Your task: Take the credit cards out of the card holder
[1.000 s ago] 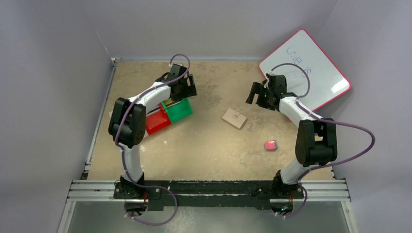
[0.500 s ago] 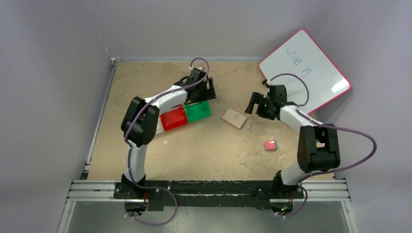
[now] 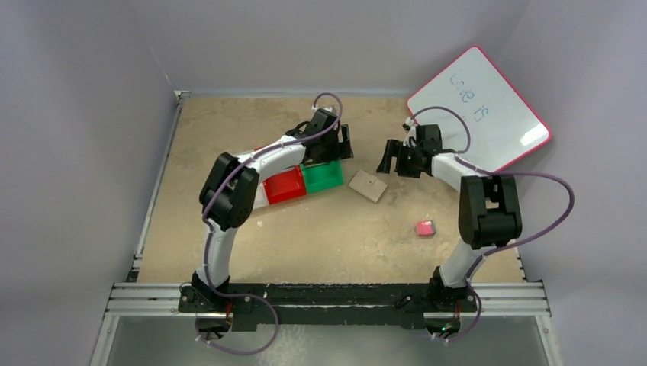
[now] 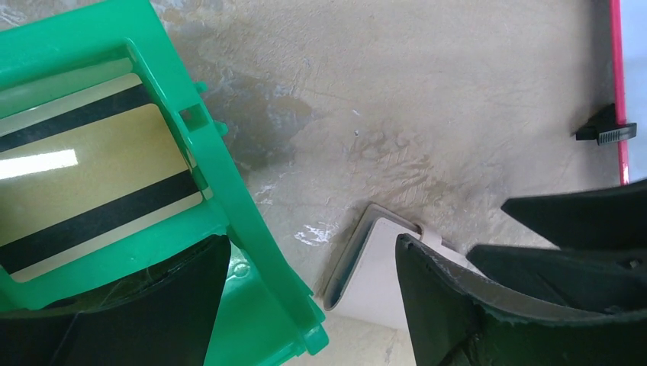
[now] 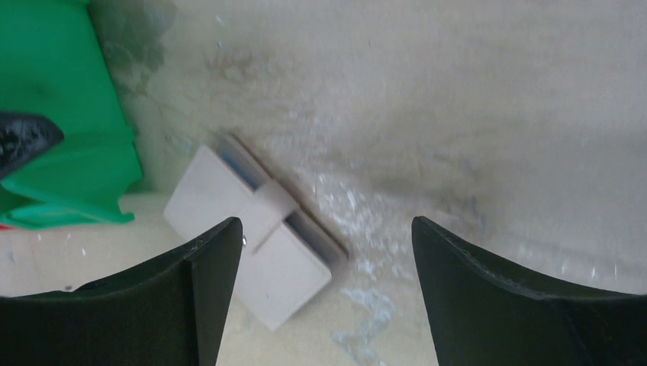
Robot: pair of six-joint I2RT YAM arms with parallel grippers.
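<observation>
The card holder (image 3: pixel 368 185) lies closed on the table, tan with its snap tab fastened; it shows in the left wrist view (image 4: pixel 378 286) and the right wrist view (image 5: pixel 252 236). A dull gold card (image 4: pixel 91 175) with black stripes lies in the green bin (image 3: pixel 320 175). A second striped card shows behind it. My left gripper (image 3: pixel 343 146) is open, one finger inside the bin and its wall (image 4: pixel 259 252) between the jaws (image 4: pixel 311 242). My right gripper (image 3: pixel 391 158) is open above the wallet's right side (image 5: pixel 326 225), holding nothing.
A red bin (image 3: pixel 284 185) sits joined to the green bin's left side. A small pink-red block (image 3: pixel 425 227) lies to the front right. A pink-framed whiteboard (image 3: pixel 481 107) leans at the back right corner. Grey walls enclose the table.
My left arm has swung right, and the green and red bins have slid right with it, close to the wallet. My right gripper has moved left toward the wallet.
</observation>
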